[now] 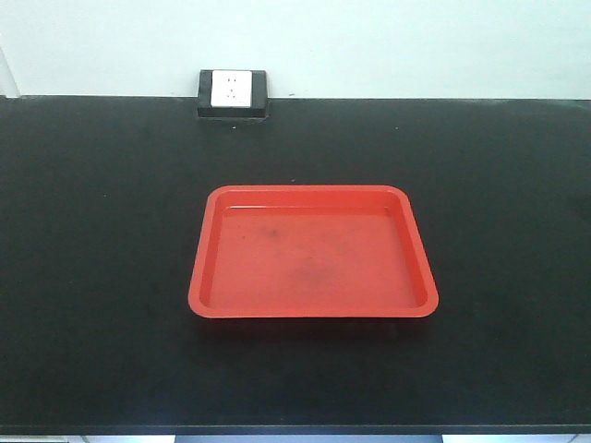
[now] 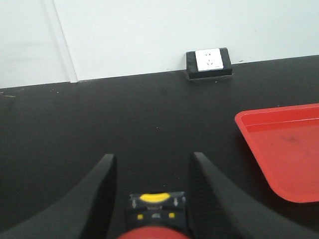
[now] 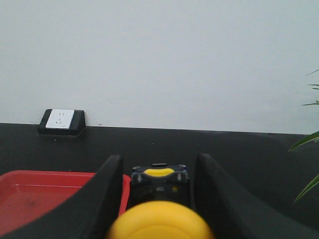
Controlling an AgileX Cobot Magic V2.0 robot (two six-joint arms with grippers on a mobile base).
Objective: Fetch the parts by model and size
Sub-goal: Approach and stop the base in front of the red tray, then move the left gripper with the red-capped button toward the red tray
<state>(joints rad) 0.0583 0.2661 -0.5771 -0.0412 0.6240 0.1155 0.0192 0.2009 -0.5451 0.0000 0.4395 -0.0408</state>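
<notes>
The left fingers (image 2: 99,199) are seen partly spread and clamped on either side of the black body of the red-capped switch (image 2: 155,214), whose cap is turned toward the wrist camera. The right fingers (image 3: 102,199) are likewise closed about the yellow-capped switch (image 3: 159,199), cap toward the camera. The black desk (image 1: 92,231) is seen beyond both. On it a red tray (image 1: 199,268) is laid, to the right of the left fingers and to the left of the right ones. A white socket box (image 1: 233,92) is set at the desk's rear edge against a pale wall (image 1: 416,46). Green leaves (image 3: 306,142) are glimpsed at the far right.
</notes>
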